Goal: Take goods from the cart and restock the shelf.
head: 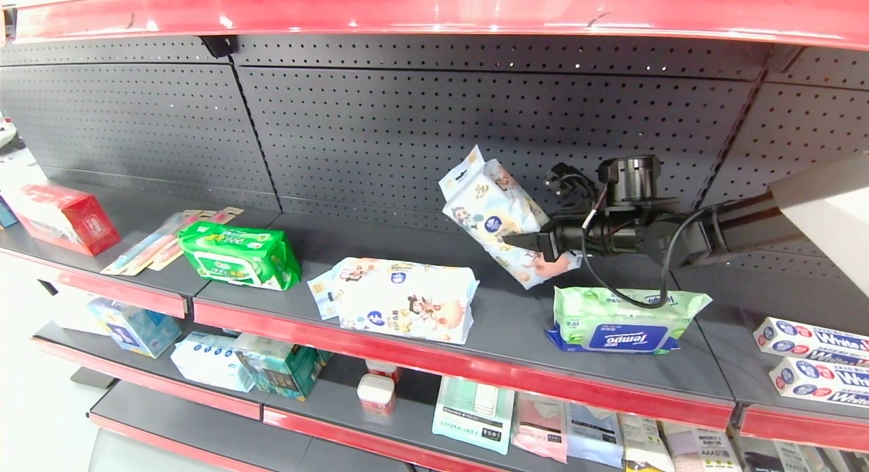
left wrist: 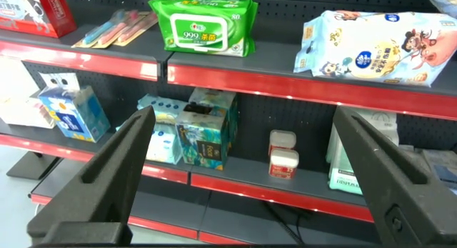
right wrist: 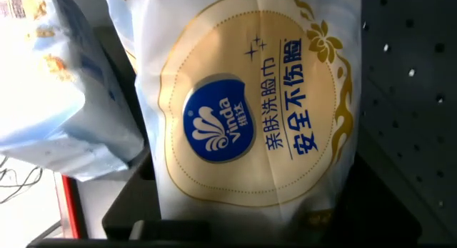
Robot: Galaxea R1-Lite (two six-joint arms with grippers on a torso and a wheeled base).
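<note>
The right claw (head: pixel 533 244), right of centre in the head view, is clamped on a tilted wipes pack (head: pixel 485 210), held just above the shelf (head: pixel 512 312). In the left wrist view, the left claw (left wrist: pixel 244 116) stands wide apart at mid-frame. In the right wrist view, the wipes pack (right wrist: pixel 250 119) sits in the centre, between the claw's dark jaws.

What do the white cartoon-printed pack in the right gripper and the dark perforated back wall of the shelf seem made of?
White cartoon-printed pack: probably thin plastic film, slightly glossy; it creases softly where the right gripper clamps it. Dark perforated back wall: likely painted sheet metal, matte; even rows of small punched holes.
</note>
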